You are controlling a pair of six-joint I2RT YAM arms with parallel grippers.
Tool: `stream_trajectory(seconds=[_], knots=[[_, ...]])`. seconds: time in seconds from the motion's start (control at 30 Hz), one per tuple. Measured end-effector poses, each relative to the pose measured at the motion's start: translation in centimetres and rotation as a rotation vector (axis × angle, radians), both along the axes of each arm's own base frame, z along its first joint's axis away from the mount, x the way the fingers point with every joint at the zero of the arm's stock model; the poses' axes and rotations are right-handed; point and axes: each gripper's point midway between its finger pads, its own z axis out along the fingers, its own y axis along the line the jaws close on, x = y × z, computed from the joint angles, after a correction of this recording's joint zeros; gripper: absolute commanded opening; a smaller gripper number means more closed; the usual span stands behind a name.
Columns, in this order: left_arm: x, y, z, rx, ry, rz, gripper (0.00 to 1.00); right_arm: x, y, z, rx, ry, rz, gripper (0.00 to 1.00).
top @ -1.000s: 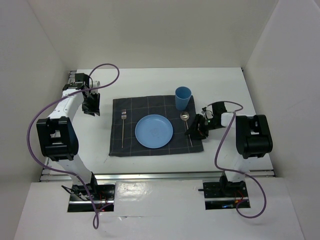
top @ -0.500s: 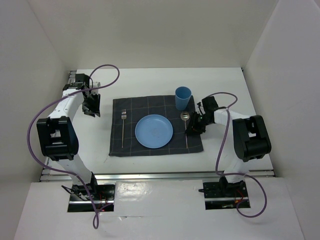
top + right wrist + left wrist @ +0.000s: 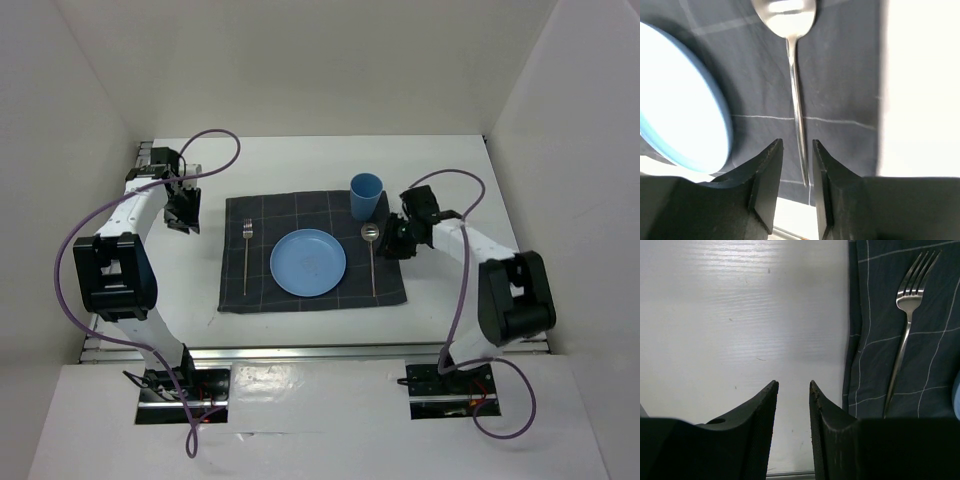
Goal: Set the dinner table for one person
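On the white dinner table (image 3: 300,165) lies a dark grey checked placemat (image 3: 290,210). On it are a blue plate (image 3: 308,262), a fork (image 3: 246,255) to its left, a spoon (image 3: 372,262) to its right and a blue cup (image 3: 366,195) at the back right. My right gripper (image 3: 392,240) is open and empty, raised over the mat's right edge. In the right wrist view its fingers (image 3: 770,165) frame the spoon's handle (image 3: 796,105) lying on the mat below. My left gripper (image 3: 183,212) is open and empty over bare table left of the mat, and it also shows in the left wrist view (image 3: 793,385).
White walls enclose the table on three sides. A silver rail (image 3: 300,350) runs along the near edge. The left wrist view shows the fork (image 3: 905,330) on the placemat (image 3: 875,315) to the right of the fingers. The plate's rim (image 3: 680,100) is left of the spoon.
My right gripper has drawn back from the spoon's near end toward the back right. The spoon's handle has swung from slanted to straight. The left arm has not moved.
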Motion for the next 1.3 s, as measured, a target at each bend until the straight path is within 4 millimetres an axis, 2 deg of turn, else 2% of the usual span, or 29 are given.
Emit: stream_trajectory(seconds=[0.17,0.2,0.23,0.3,0.4,0.57,0.63,0.77,0.9,0.93,1.03,1.2,1.3], knots=[[0.0,0.2,-0.1,0.017,0.002,-0.023,0.37,1.4,-3.5,4.6,-0.036,-0.153,-0.117,0.46],[0.0,0.3,-0.1,0.019,0.004,-0.024,0.37,1.4,-4.1,5.0,-0.043,-0.165,-0.141,0.58],[0.0,0.3,-0.1,0.022,0.004,-0.027,0.37,1.2,-4.5,5.1,-0.049,-0.166,-0.16,0.61],[0.0,0.4,-0.1,0.03,0.002,-0.048,0.38,0.5,-5.1,4.8,-0.07,-0.148,-0.178,0.67],[0.3,0.4,-0.2,0.04,0.008,-0.081,0.38,-1.1,-5.6,3.3,-0.1,-0.079,-0.186,0.69],[4.2,0.5,-1.0,0.065,0.015,-0.105,0.36,-3.8,-5.8,0.8,-0.109,0.034,-0.198,0.69],[4.2,0.2,-1.4,0.062,0.024,-0.11,0.36,-4.6,-5.8,0.5,-0.105,0.056,-0.213,0.69],[2.6,0.2,-0.5,0.075,0.016,-0.11,0.36,-5.1,-6.4,2.0,-0.113,0.02,-0.26,0.76],[-1.3,0.6,0.8,0.113,0.0,-0.089,0.36,-5.0,-7.4,5.7,-0.12,-0.115,-0.319,0.85],[-2.3,0.7,0.9,0.121,-0.004,-0.085,0.36,-4.9,-7.7,6.8,-0.124,-0.149,-0.333,0.91],[-5.5,0.8,1.1,0.141,0.005,-0.071,0.36,-4.2,-8.5,10.3,-0.139,-0.241,-0.367,0.99],[-7.5,1.5,2.1,0.183,0.003,-0.044,0.36,-3.7,-9.2,14.9,-0.145,-0.328,-0.408,1.0],[-8.4,1.7,3.5,0.202,-0.032,-0.035,0.37,-4.8,-9.7,16.3,-0.136,-0.345,-0.456,1.0]])
